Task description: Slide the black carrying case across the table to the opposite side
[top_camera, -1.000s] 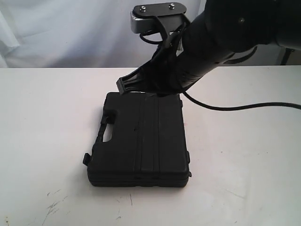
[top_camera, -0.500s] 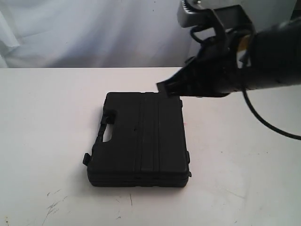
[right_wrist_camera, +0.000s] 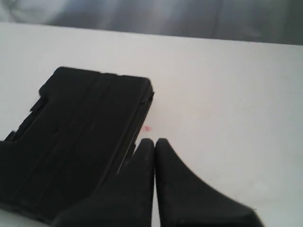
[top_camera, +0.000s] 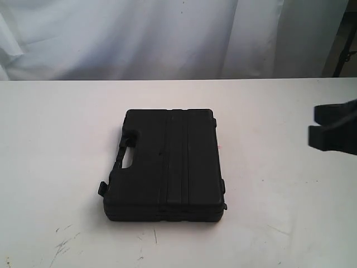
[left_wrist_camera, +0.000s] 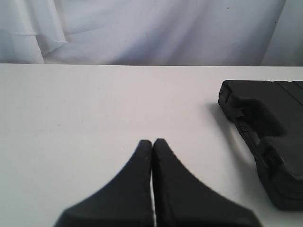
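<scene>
The black carrying case [top_camera: 167,164] lies flat on the white table [top_camera: 56,128], near its middle, with the handle side facing left. My right gripper [top_camera: 319,127] shows only its fingertips at the right edge, well apart from the case. In the right wrist view that gripper [right_wrist_camera: 154,141] is shut and empty, with the case [right_wrist_camera: 80,137] beside it. My left gripper [left_wrist_camera: 152,141] is shut on nothing over bare table [left_wrist_camera: 94,104]; the case's handle corner [left_wrist_camera: 270,127] lies off to one side. The left arm is outside the exterior view.
A white curtain [top_camera: 167,33] hangs behind the table's far edge. Dark scuff marks [top_camera: 64,243] streak the tabletop near the front left. A tiny red spot [right_wrist_camera: 147,127] sits on the table just by the case's corner.
My right arm has pulled away from the case's far edge, swinging right and lower until only its fingertips show. The case has not moved.
</scene>
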Tool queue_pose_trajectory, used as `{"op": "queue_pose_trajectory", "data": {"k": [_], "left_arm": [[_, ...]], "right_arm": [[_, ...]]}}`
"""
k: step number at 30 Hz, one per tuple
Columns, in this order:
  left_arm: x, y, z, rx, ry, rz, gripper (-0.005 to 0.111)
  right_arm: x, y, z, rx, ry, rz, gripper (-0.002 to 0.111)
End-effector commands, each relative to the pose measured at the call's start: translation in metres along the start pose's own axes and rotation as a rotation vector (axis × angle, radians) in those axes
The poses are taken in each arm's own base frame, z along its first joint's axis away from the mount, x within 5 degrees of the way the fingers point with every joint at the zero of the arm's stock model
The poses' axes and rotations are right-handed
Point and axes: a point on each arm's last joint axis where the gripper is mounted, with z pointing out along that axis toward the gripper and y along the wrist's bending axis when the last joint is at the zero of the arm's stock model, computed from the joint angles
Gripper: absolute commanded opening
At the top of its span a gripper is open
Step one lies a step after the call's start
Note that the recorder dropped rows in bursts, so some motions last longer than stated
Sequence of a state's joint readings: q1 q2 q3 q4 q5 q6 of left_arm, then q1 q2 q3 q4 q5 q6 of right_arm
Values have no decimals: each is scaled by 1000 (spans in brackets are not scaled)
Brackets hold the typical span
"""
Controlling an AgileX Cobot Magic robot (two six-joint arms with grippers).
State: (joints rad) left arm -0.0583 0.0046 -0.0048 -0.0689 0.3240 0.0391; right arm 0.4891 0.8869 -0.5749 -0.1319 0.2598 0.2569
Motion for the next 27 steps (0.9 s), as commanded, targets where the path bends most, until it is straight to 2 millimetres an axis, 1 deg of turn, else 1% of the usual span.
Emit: {"op": "queue_pose_trajectory", "data": {"k": [1, 6, 9, 12, 19, 22, 27], "left_arm": [[1, 0, 0, -1, -6, 0, 0], [1, 0, 0, -1, -6, 0, 0], [1, 0, 0, -1, -6, 0, 0], [1, 0, 0, -1, -6, 0, 0], [1, 0, 0, -1, -6, -4, 0], [1, 0, 0, -1, -6, -4, 0], [1, 0, 0, -1, -6, -1, 0]], "right_arm": [[16, -20, -23, 87, -107, 42, 0], [36, -37, -49, 206, -206, 93, 0], [51, -42, -61, 262, -259, 112, 0], [66, -43, -70, 299, -299, 114, 0], [90, -39, -83, 312, -390, 47, 0], [92, -37, -89, 319, -426, 6, 0], [97, -37, -90, 332, -392, -17, 0]]}}
